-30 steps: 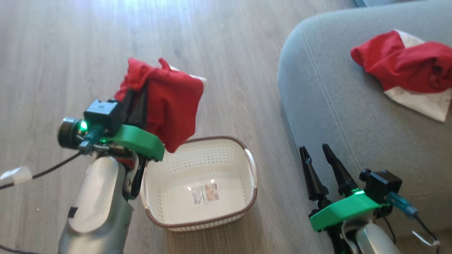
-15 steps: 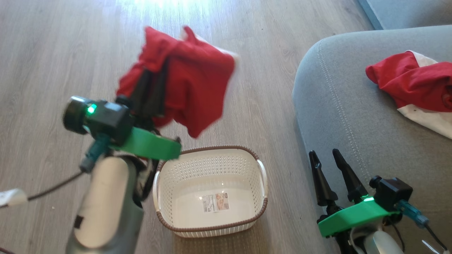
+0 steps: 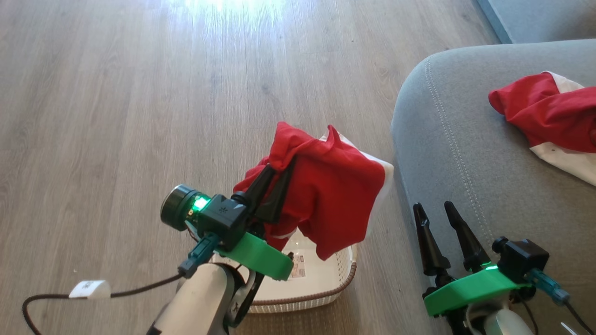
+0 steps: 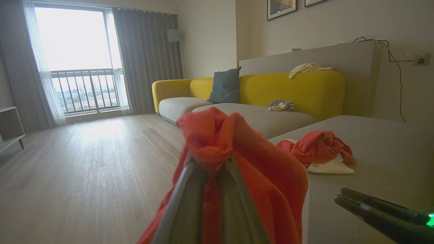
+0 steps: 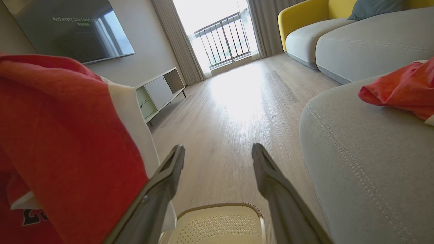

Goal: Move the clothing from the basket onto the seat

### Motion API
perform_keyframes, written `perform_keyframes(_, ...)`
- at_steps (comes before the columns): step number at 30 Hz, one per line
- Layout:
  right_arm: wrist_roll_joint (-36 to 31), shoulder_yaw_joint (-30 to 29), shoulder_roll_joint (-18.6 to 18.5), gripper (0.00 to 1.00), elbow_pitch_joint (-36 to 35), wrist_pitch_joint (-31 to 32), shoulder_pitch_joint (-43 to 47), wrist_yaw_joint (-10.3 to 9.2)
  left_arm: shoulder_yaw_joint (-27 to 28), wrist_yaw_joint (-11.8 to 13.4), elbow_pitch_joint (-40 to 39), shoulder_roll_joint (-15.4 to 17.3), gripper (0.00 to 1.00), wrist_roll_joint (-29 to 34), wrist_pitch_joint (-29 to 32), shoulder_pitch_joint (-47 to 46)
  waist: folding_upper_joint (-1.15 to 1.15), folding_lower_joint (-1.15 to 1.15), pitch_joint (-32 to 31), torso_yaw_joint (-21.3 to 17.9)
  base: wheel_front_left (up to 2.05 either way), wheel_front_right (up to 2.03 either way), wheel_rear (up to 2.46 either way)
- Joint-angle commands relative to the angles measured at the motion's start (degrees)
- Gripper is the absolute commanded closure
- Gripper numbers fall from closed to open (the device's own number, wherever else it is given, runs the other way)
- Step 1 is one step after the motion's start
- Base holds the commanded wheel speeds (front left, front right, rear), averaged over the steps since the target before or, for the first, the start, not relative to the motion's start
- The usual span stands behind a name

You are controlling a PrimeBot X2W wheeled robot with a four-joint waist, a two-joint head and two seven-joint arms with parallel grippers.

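My left gripper (image 3: 281, 165) is shut on a red garment with white trim (image 3: 333, 200), which hangs in the air over the cream basket (image 3: 321, 284) and hides most of it. In the left wrist view the fabric (image 4: 237, 159) bunches around my fingers (image 4: 184, 200). A second red and white garment (image 3: 551, 116) lies on the grey seat (image 3: 465, 153) at the right. My right gripper (image 3: 435, 207) stands open and empty by the seat's front edge, right of the basket (image 5: 220, 223); its fingers (image 5: 169, 169) frame the floor, with the held garment (image 5: 67, 142) to their left.
Wood floor (image 3: 139, 93) spreads to the left and far side. A black cable with a white tag (image 3: 88, 289) trails at lower left. A yellow sofa (image 4: 271, 88) with a grey pillow stands behind the seat, and a TV cabinet (image 5: 159, 93) lines the far wall.
My left gripper has swung right with the red garment, from left of the basket to over it, closer to the seat. The right gripper has stayed put.
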Motion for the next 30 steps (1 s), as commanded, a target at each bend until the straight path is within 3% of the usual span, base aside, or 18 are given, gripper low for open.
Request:
perform_keyframes(1, -0.6, 1.0, 0.0, 0.00, -2.2, -0.5, -1.3, 0.41, 2.0, 0.6, -2.6, 0.3, 1.00, -0.4, -0.3, -2.5, 0.00, 0.01, 0.0, 0.2, 0.00, 0.00, 0.00)
perform_keyframes(19, -1.4, 1.8, -1.4, 0.00, -4.3, -0.5, -1.4, 0.41, 4.9, 0.5, -4.6, 0.3, 1.00, 1.1, -0.3, -3.5, 0.00, 0.01, 0.0, -1.2, 0.00, 0.00, 0.00)
perform_keyframes(30, -4.6, 10.2, -8.0, 0.00, -9.9, -0.5, -2.3, 0.41, 5.4, 0.3, -3.8, 0.3, 1.00, 1.2, -0.3, -3.5, 0.00, 0.01, 0.0, -2.0, 0.00, 0.00, 0.00)
